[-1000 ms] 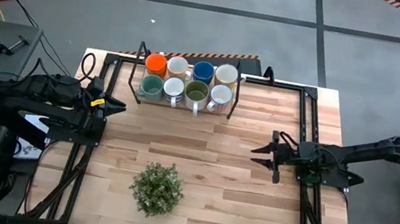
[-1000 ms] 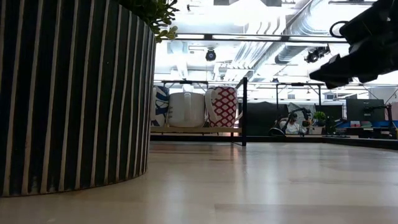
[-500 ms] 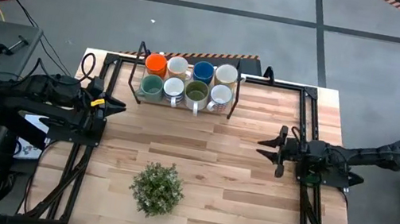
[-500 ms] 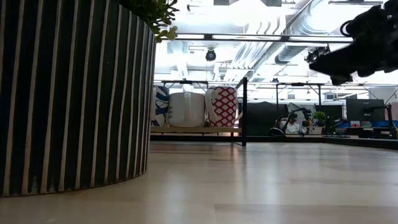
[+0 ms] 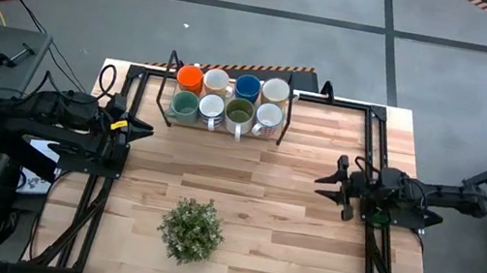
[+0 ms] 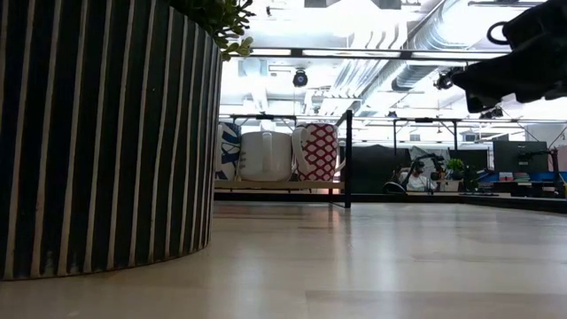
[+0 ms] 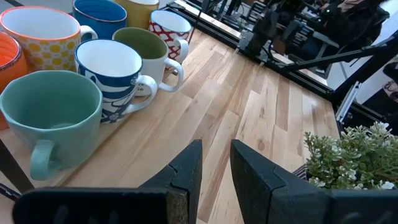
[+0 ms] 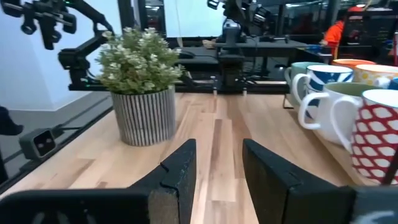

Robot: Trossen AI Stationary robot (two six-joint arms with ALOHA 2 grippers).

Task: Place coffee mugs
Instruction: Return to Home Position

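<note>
Several coffee mugs stand upright in two rows inside a dark wire rack [image 5: 168,95] at the table's far middle. Among them are an orange one [image 5: 190,77], a blue one [image 5: 247,86], a teal one [image 5: 185,104] and an olive-green one [image 5: 240,111]; the rest are white or patterned. The low view shows a red-and-white patterned mug [image 6: 319,152] on the rack's shelf. My left gripper [image 5: 145,128] waits at the left edge, open and empty, with the teal mug [image 7: 53,115] ahead of it. My right gripper [image 5: 323,180] hovers open near the right edge, pointing level toward the left, empty.
A bushy potted plant [image 5: 191,229] stands near the front middle; its striped pot [image 6: 106,133] fills the low view's left. Dark frame rails [image 5: 377,148] run along the table's edges. Bare wood [image 5: 256,178] lies between the rack, the plant and the grippers.
My right gripper has drawn back toward the table's right edge and risen a little, tipping up to level as its arm folded back. It has stayed open. The left arm and the mugs have kept still.
</note>
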